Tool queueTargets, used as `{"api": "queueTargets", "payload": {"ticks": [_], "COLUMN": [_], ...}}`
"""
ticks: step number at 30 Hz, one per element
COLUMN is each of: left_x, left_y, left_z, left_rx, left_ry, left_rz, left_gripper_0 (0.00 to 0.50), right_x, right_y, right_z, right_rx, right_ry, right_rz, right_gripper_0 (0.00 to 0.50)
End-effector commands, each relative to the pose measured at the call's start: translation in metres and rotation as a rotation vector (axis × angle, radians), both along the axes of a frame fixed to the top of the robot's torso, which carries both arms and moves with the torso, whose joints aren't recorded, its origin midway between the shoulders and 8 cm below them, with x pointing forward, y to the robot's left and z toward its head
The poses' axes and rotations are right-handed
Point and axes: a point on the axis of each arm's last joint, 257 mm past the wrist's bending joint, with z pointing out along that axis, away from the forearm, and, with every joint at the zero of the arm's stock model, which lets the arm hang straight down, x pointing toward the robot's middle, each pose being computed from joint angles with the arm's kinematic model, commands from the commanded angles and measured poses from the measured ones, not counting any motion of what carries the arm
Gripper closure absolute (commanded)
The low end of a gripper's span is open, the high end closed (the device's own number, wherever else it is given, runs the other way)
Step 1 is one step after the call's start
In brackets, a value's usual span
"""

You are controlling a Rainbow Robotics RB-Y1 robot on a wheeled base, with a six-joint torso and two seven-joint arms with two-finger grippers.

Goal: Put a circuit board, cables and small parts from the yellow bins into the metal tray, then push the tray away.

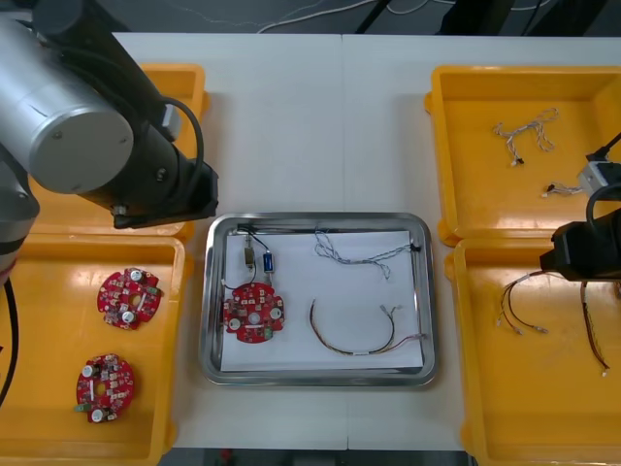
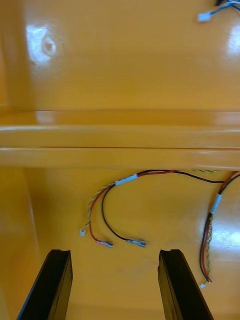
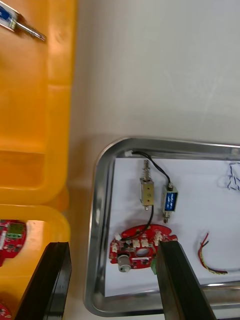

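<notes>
The metal tray (image 1: 316,220) sits on the surface (image 1: 320,126) between the yellow bins (image 1: 475,146). It holds a round red circuit board (image 1: 253,314), two small metal parts (image 3: 147,191), a twisted blue and white cable (image 1: 361,254) and a red and yellow cable (image 1: 357,342). The left gripper (image 3: 112,282) hangs over the tray's left rim, fingers apart and empty. The right gripper (image 2: 114,287) hovers over the near right bin (image 1: 543,398), fingers spread wide, just above a red, yellow and black cable (image 2: 126,180) lying on the bin floor.
</notes>
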Motion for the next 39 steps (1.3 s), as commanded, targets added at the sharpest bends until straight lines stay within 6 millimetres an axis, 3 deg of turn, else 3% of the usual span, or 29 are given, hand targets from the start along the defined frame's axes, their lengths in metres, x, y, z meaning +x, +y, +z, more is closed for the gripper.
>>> {"api": "queueTargets", "payload": {"ticks": [1,9,21,26,39], "left_x": [0.013,0.007,-0.005,-0.011,-0.027], "left_y": [0.032,0.079,0.136,0.152,0.179], "left_z": [0.042,0.049,0.059,0.055,0.037], "left_rx": [0.050,0.115,0.162,0.177,0.193], "left_ry": [-0.100,-0.082,-0.078,-0.070,-0.033], "left_rz": [0.030,0.053,-0.005,-0.022,-0.022], "left_gripper_0": [0.000,0.000,0.000,0.000,0.000], "right_x": [0.005,-0.007,-0.038,-0.047,-0.047], "right_y": [0.029,0.078,0.136,0.157,0.223], "right_z": [0.025,0.028,0.008,-0.005,-0.032], "right_rx": [-0.072,-0.143,-0.181,-0.208,-0.288], "right_ry": [-0.067,-0.103,-0.086,-0.076,-0.071], "right_rz": [0.154,0.339,0.595,0.712,1.052], "right_gripper_0": [0.000,0.000,0.000,0.000,0.000]}}
